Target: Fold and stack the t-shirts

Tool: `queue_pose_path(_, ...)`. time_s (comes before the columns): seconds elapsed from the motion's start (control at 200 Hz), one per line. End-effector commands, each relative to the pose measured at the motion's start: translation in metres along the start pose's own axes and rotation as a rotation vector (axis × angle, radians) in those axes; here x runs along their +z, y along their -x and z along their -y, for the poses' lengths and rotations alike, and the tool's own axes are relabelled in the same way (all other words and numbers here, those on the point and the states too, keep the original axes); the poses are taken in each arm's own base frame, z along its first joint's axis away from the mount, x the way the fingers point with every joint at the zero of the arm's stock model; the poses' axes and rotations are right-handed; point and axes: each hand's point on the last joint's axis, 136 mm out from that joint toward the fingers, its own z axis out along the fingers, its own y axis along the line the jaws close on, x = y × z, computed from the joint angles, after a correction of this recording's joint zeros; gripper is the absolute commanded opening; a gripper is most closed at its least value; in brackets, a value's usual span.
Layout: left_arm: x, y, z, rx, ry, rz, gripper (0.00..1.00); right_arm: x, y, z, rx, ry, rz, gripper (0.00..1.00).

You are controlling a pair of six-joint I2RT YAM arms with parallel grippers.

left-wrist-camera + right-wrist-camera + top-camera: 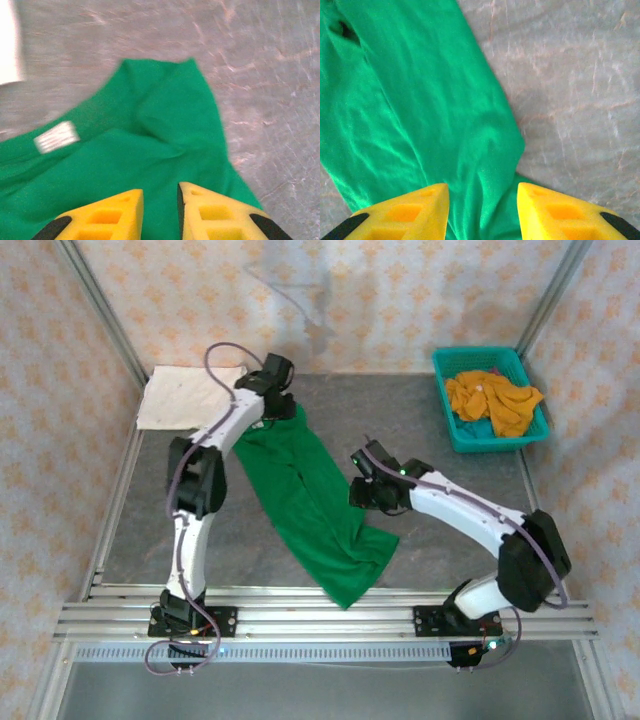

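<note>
left hand (160, 192): over the green t-shirt (310, 500) collar, fingers partly open, not pinching
right hand (482, 192): fingers apart over its side edge
green t-shirt: long strip on the desk (440, 465), looks half-folded
cream t-shirt (185, 395): flat beyond left hand, looks done
orange t-shirts (490, 400): in basket (455, 430) beyond right hand, not started

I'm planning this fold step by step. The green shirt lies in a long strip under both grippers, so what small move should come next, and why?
Probably lower the right gripper and close on the edge of the green t-shirt beneath it. Its fingers are open above that edge, and the left gripper hangs open over the collar end, so nothing is held yet.
</note>
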Motion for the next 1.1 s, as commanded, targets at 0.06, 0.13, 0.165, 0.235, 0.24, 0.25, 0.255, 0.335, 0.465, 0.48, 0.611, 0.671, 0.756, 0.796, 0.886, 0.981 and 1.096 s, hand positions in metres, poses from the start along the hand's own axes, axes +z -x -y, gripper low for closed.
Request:
queue_pose_path(0.06,-0.041,-0.026,-0.042,-0.188,0.077,0.096,0.24,0.028,0.058,-0.015,-0.033,-0.037,0.062,0.40)
queue_pose_path(0.13,-0.041,-0.047,-0.052,-0.211,0.094,0.077,0.24,0.041,0.077,-0.025,-0.009,0.000,0.046,0.38)
queue_pose_path(0.165,-0.035,-0.057,-0.056,-0.215,0.113,0.054,0.23,0.044,0.087,-0.029,0.000,0.017,0.043,0.37)
queue_pose_path(0.235,-0.017,-0.073,-0.060,-0.214,0.133,-0.009,0.21,0.046,0.103,-0.034,0.009,0.042,0.063,0.37)
queue_pose_path(0.24,-0.013,-0.075,-0.060,-0.212,0.136,-0.018,0.21,0.046,0.104,-0.035,0.010,0.042,0.066,0.37)
queue_pose_path(0.25,-0.008,-0.079,-0.061,-0.210,0.142,-0.032,0.21,0.045,0.106,-0.035,0.011,0.045,0.070,0.37)
queue_pose_path(0.255,-0.007,-0.079,-0.061,-0.208,0.143,-0.036,0.20,0.045,0.107,-0.035,0.012,0.046,0.073,0.37)
queue_pose_path(0.335,0.015,-0.087,-0.059,-0.207,0.151,-0.088,0.19,0.039,0.120,-0.035,0.023,0.060,0.102,0.37)
queue_pose_path(0.465,0.046,-0.090,-0.046,-0.243,0.122,-0.127,0.18,0.023,0.133,-0.023,0.065,0.064,0.160,0.37)
queue_pose_path(0.48,0.048,-0.089,-0.044,-0.247,0.120,-0.127,0.18,0.021,0.134,-0.021,0.071,0.065,0.167,0.37)
queue_pose_path(0.611,0.073,-0.090,-0.036,-0.236,0.146,-0.163,0.17,0.003,0.137,0.001,0.129,0.061,0.237,0.38)
queue_pose_path(0.671,0.083,-0.088,-0.023,-0.212,0.128,-0.175,0.17,-0.006,0.138,0.010,0.150,0.057,0.277,0.38)
queue_pose_path(0.756,0.102,-0.082,-0.003,-0.177,0.094,-0.182,0.17,-0.014,0.139,0.022,0.173,0.044,0.334,0.38)
queue_pose_path(0.796,0.111,-0.078,0.012,-0.163,0.060,-0.189,0.17,-0.015,0.139,0.026,0.185,0.045,0.352,0.38)
queue_pose_path(0.886,0.127,-0.064,0.051,-0.076,-0.021,-0.189,0.16,-0.017,0.138,0.033,0.217,0.058,0.378,0.38)
queue_pose_path(0.981,0.130,-0.045,0.096,-0.007,-0.131,-0.155,0.17,-0.017,0.139,0.036,0.238,0.069,0.402,0.38)
queue_pose_path(1.096,0.109,-0.019,0.148,0.026,-0.342,-0.078,0.19,-0.014,0.138,0.035,0.239,0.070,0.394,0.38)
